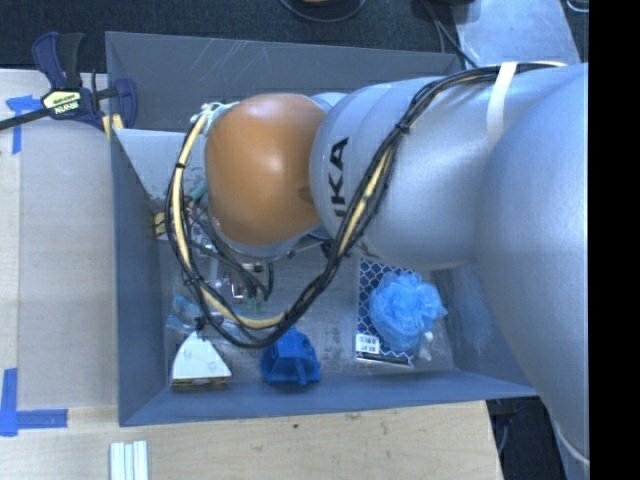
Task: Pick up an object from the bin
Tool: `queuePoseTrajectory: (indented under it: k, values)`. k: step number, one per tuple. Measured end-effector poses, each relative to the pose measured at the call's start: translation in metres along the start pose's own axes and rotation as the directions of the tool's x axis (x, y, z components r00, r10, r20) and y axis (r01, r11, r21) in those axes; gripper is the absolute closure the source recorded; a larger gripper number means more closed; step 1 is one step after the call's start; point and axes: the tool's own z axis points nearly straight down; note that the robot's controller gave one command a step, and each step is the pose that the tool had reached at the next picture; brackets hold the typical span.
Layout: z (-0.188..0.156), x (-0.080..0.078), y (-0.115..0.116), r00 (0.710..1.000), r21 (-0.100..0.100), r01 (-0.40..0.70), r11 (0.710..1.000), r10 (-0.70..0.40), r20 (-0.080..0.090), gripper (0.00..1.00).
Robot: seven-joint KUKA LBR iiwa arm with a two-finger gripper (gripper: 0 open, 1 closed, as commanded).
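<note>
At bin's (300, 405) seven o'clock, gripper (238, 286) low under orange cover (262, 168); grip state: cannot tell. Nearest: white wedge (200, 360) at seven, blue lump (290, 360) at five. Risk: slack cables (235, 334) snag either, dragging it.

Matt grey metal bin (135, 318), frilly blue mesh pouf (405, 308), smooth orange cover (260, 168)

Evidently a robotics lab: big grey industrial arm (470, 158) draped in black and yellow cables (405, 128), bent over a grey metal bin (135, 298) holding odds like a blue mesh sponge (405, 306).
</note>
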Motion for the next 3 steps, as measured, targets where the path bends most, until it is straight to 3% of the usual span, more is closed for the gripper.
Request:
queuePoseTrajectory:
  k: [1, 2, 3]
  values:
    - [-0.005, -0.002, -0.001, 1.000, -0.003, -0.005, 1.000, 0.005, 0.007, 0.00]
    - [0.111, -0.031, -0.015, 0.970, -0.004, -0.241, 0.970, 0.241, 0.003, 0.00]
    - [0.112, -0.028, -0.027, 0.977, -0.004, -0.215, 0.977, 0.215, 0.006, 0.00]
